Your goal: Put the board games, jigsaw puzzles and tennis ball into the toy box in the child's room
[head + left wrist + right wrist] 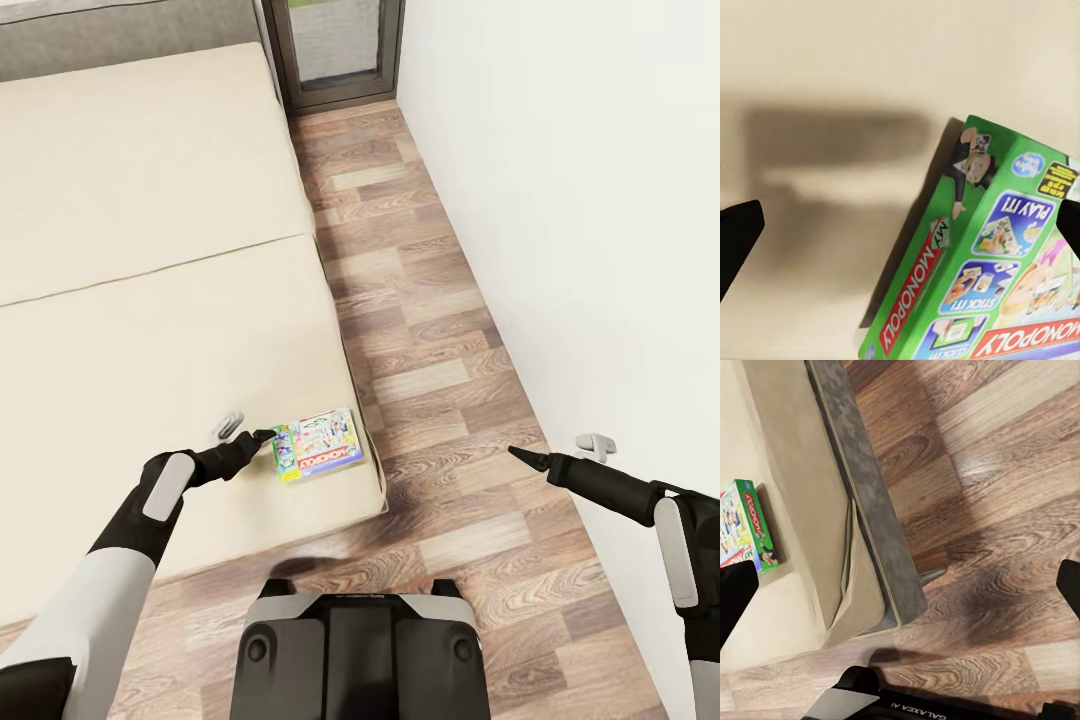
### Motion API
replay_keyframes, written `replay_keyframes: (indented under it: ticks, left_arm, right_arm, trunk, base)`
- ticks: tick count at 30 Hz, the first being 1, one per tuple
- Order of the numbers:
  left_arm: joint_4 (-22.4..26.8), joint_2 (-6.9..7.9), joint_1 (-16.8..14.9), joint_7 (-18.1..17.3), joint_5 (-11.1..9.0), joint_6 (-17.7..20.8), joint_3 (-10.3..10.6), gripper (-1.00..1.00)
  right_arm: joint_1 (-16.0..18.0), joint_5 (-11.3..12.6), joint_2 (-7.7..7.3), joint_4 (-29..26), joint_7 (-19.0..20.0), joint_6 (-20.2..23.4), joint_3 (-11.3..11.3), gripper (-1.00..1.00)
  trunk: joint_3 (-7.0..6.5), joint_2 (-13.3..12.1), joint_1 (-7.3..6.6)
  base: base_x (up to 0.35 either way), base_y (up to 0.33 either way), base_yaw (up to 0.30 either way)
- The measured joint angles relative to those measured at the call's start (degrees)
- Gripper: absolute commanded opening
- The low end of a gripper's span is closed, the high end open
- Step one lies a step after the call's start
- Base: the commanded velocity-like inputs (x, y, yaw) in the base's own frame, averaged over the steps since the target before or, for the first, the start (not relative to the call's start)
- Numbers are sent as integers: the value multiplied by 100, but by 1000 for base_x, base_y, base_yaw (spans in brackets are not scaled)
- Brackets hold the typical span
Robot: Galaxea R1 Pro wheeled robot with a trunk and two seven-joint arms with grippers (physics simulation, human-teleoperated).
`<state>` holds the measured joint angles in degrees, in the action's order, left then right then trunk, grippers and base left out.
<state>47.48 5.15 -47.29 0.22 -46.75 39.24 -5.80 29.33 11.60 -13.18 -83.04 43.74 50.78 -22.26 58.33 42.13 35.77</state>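
Left gripper (243, 437) fingers spread wide, nothing between them, hovering just beside the Monopoly box (318, 445) (flat near the bed (150, 300) corner). Right gripper (553, 452) also spread apart, empty, over the wood floor (430, 330) near the wall (580, 200).

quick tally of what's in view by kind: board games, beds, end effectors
board games: 1, the Monopoly box lying on the mattress near its corner
beds: 1, the bed
end effectors: 2, the left end effector by the box and the right end effector over the floor
total: 4
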Motion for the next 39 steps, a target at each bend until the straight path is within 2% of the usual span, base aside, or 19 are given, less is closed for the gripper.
replay_keyframes:
  ticks: [6,7,9,10,11,13,14,15,17,18,19,39]
  left_arm:
    - [11,2,-1,-3,69,-5,8,100]
    - [12,-1,0,-5,-7,4,10,100]
    - [21,3,-1,-3,79,6,9,100]
    - [21,-3,0,-37,-75,-16,16,100]
    - [34,1,0,-11,22,21,14,100]
    - [42,5,0,-26,88,8,13,100]
    - [41,-3,1,-64,-71,-13,18,100]
    - [47,2,-1,-37,30,15,15,100]
    - [49,2,-2,-59,51,-8,14,100]
    - [49,-1,0,-78,-51,-9,19,100]
    - [54,1,0,-64,-1,14,18,100]
    - [67,1,1,-99,17,7,8,100]
  right_arm:
    - [-1,3,0,0,-1,1,-1,100]
    - [-1,2,0,0,-1,0,-1,100]
    - [0,3,0,1,0,1,0,100]
    - [-1,4,-1,-1,-1,1,-1,100]
    - [0,1,0,0,-1,0,0,100]
    - [1,2,0,1,0,0,1,100]
    - [-1,2,-1,0,-1,0,-1,100]
    - [0,0,0,1,0,0,0,100]
    - [-1,3,0,0,0,1,0,100]
    - [0,1,0,0,0,0,0,100]
    - [0,1,0,0,0,0,0,100]
    - [-1,0,0,0,0,0,0,100]
  trunk:
    - [0,0,-4]
    - [0,0,5]
    - [0,0,2]
    - [1,0,2]
    - [0,0,17]
    - [0,0,10]
    - [0,0,14]
    - [0,0,23]
    - [0,0,16]
    - [0,0,21]
    - [0,0,28]
    - [0,0,21]
  base:
    - [0,0,-92]
    - [0,0,-159]
    - [0,0,-168]
    - [0,0,-180]
    - [0,0,-180]
    - [0,0,-151]
    - [0,0,-137]
    - [0,0,-110]
    - [0,0,-99]
    - [0,0,-70]
    - [0,0,-70]
    - [0,0,-22]
